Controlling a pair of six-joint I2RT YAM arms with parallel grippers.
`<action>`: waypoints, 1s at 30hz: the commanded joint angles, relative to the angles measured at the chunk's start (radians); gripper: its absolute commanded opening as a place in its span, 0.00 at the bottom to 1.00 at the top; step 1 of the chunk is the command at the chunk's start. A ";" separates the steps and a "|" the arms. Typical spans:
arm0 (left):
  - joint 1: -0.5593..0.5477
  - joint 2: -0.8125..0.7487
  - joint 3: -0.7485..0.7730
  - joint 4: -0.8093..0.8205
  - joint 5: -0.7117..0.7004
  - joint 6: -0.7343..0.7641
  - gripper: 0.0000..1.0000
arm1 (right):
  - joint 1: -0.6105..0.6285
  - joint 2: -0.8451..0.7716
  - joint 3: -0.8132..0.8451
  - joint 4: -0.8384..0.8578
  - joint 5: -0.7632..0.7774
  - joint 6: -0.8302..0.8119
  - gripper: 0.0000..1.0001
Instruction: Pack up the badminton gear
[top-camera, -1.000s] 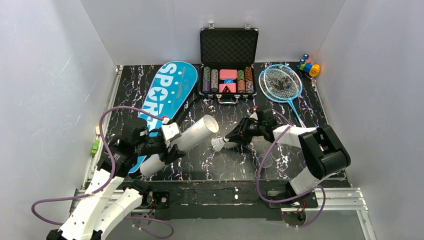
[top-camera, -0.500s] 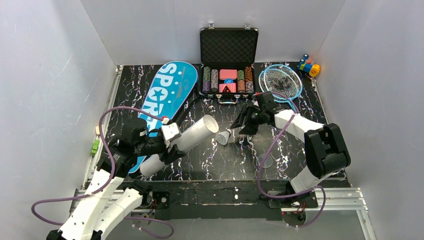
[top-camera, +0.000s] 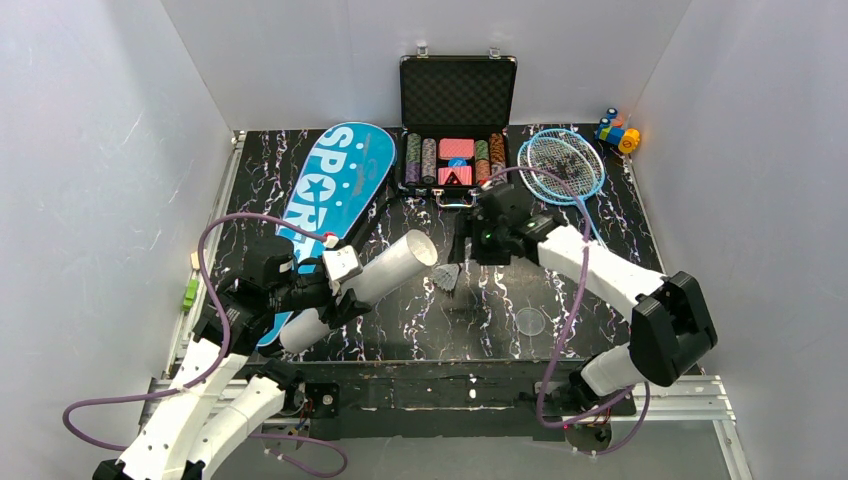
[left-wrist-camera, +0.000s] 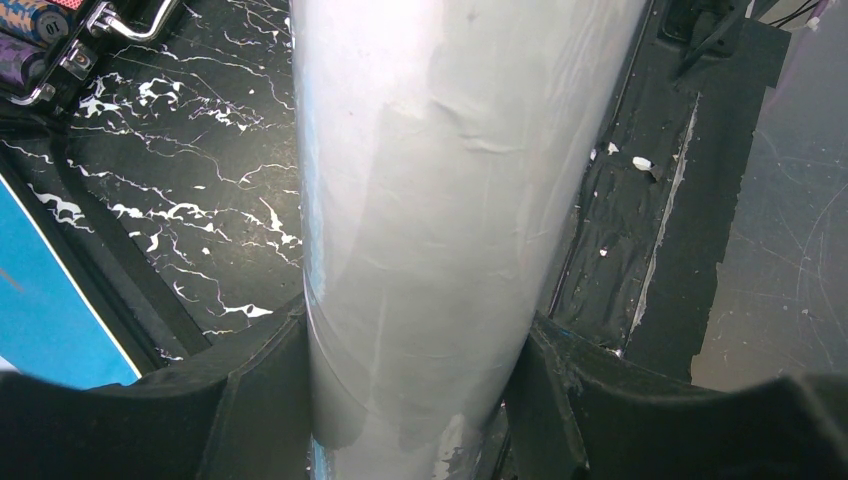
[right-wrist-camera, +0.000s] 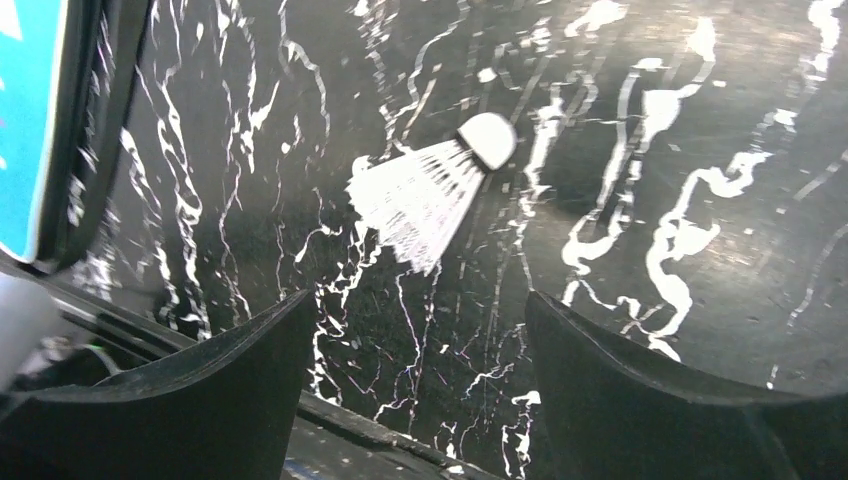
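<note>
My left gripper (top-camera: 340, 285) is shut on the long white tube (top-camera: 385, 272), which points its open mouth up and to the right. In the left wrist view the tube (left-wrist-camera: 440, 200) fills the space between both fingers (left-wrist-camera: 250, 400). The white shuttlecock (top-camera: 447, 277) lies loose on the black tabletop just right of the tube's mouth. My right gripper (top-camera: 465, 248) hovers just behind it, open and empty; in its own view the shuttlecock (right-wrist-camera: 430, 195) lies beyond the spread fingers (right-wrist-camera: 250, 380). The blue "SPORT" bag (top-camera: 335, 185) lies at the back left. Light-blue rackets (top-camera: 560, 165) lie at the back right.
An open black case of poker chips (top-camera: 458, 150) stands at the back middle. Colourful toy blocks (top-camera: 617, 132) sit in the far right corner. A small clear round lid (top-camera: 530, 321) lies near the right arm's base. White walls close in three sides.
My right gripper opened and let go of the shuttlecock, then drew back toward the case. The shuttlecock now rests by the tube's mouth. The left arm and tube stayed still.
</note>
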 joint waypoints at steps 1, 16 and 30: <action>0.001 -0.010 0.024 0.016 0.007 -0.004 0.28 | 0.164 0.007 0.012 0.008 0.243 -0.082 0.85; 0.001 -0.031 0.028 -0.020 0.002 -0.012 0.30 | 0.298 0.185 0.000 0.137 0.511 -0.145 0.67; 0.001 -0.033 0.020 -0.021 -0.006 0.007 0.30 | 0.310 0.172 -0.015 0.192 0.552 -0.120 0.07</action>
